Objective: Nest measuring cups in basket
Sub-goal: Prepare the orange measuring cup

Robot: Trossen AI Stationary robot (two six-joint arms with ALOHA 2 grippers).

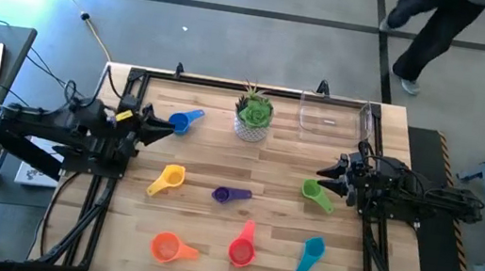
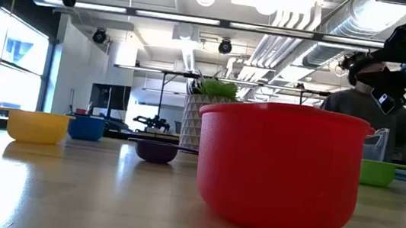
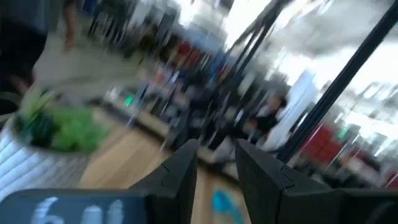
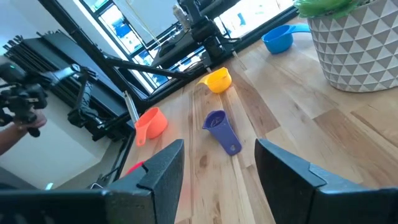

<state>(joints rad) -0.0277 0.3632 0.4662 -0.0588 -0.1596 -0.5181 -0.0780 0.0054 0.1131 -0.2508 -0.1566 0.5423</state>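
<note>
Seven measuring cups lie apart on the wooden table, each resting on its bowl with the handle off the table: blue (image 1: pixel 183 121), yellow (image 1: pixel 167 179), purple (image 1: pixel 232 194), green (image 1: pixel 315 193), orange (image 1: pixel 170 247), red-pink (image 1: pixel 243 248) and teal (image 1: pixel 311 255). The clear basket (image 1: pixel 336 115) stands at the far edge, right of centre, with nothing in it. My left gripper (image 1: pixel 163 127) is open in the air just left of the blue cup. My right gripper (image 1: pixel 323 173) is open just beyond the green cup, pointing toward the table's left. Neither holds anything.
A white pot with a green plant (image 1: pixel 252 118) stands at the far middle, between the blue cup and the basket. A black frame (image 1: pixel 126 81) runs along the table's edges. A person (image 1: pixel 429 29) walks on the floor beyond the far edge.
</note>
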